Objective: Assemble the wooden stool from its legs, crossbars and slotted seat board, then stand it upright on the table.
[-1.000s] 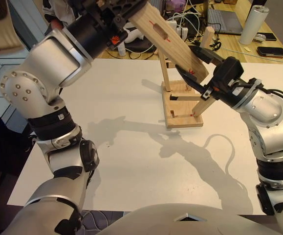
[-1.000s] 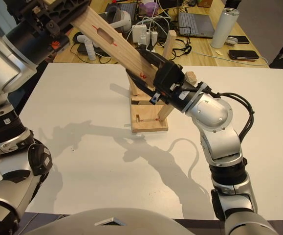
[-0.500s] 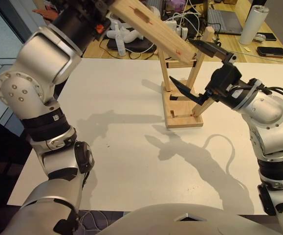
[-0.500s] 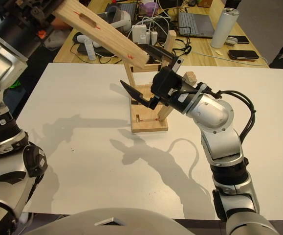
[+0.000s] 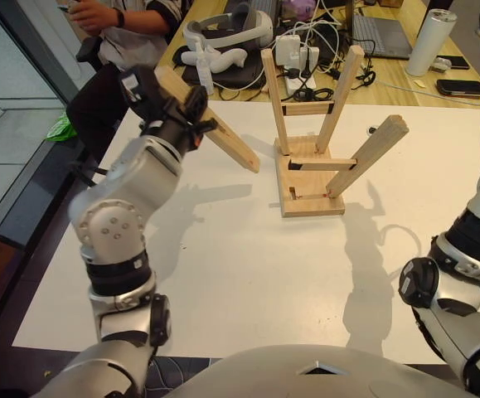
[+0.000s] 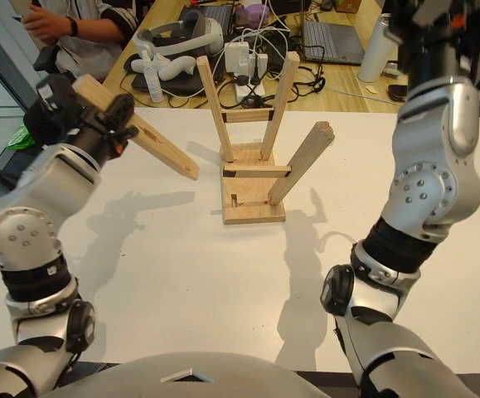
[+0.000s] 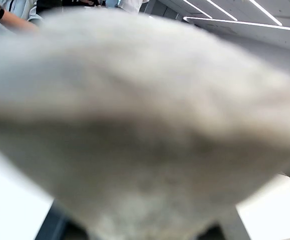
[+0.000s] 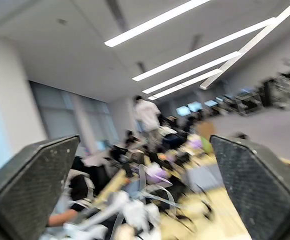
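The half-built stool [image 5: 310, 178] sits upside down near the middle of the table [image 5: 248, 274]. Its seat board [image 5: 312, 203] lies flat, and two legs [image 5: 274, 99] stand in the far slots, joined by a crossbar [image 5: 307, 108]. A third leg [image 5: 370, 156] leans outward from a near slot, with a second crossbar [image 5: 316, 164] low beside it. The other near slot [image 6: 235, 199] looks unfilled. Your left hand [image 5: 169, 104] is clamped around the upper part of the loose leg [image 5: 223, 141], which slopes down toward the table, well apart from the stool; I cannot tell whether its lower end touches. Your right hand [image 8: 145, 190] is up high with its fingers [image 8: 29, 185] spread wide, holding nothing. Treat the wood as stiff, light and fairly grippy, but the joints as loose: the leaning leg could tip out if you nudge it. I would take each leg across its flat faces near mid-length and steady the seat board while you press a leg in.
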Action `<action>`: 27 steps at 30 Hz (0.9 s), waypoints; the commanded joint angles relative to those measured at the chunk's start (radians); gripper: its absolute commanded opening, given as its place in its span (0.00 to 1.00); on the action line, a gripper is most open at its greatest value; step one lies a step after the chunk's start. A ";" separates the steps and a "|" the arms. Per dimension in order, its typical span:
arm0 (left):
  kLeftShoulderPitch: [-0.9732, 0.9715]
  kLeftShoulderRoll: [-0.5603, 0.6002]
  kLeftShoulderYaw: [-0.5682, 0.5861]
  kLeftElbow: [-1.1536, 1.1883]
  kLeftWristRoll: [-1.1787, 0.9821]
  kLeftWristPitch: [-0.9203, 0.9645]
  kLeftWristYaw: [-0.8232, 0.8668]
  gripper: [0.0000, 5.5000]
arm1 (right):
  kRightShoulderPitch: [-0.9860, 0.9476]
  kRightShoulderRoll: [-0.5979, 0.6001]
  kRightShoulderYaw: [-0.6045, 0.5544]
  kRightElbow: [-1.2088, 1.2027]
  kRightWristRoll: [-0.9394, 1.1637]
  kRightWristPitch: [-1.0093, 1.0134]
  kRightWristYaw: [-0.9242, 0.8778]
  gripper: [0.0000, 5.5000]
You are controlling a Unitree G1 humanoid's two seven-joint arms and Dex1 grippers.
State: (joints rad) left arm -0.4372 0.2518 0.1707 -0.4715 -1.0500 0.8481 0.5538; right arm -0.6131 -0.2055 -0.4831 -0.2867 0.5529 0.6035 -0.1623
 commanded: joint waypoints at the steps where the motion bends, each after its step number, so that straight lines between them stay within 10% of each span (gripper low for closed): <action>1: 0.036 -0.101 -0.031 -0.055 0.031 -0.009 0.077 0.19 | 0.202 0.108 -0.044 0.001 -0.006 0.089 -0.131 0.88; 27: 0.100 -0.350 -0.017 0.037 0.133 -0.047 0.123 0.19 | 0.376 0.286 0.068 -0.050 0.082 0.232 -0.158 0.88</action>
State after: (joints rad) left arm -0.3352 -0.0905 0.1611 -0.4436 -0.9345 0.8097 0.6839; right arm -0.2320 0.0723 -0.4287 -0.3353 0.6114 0.8052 -0.3160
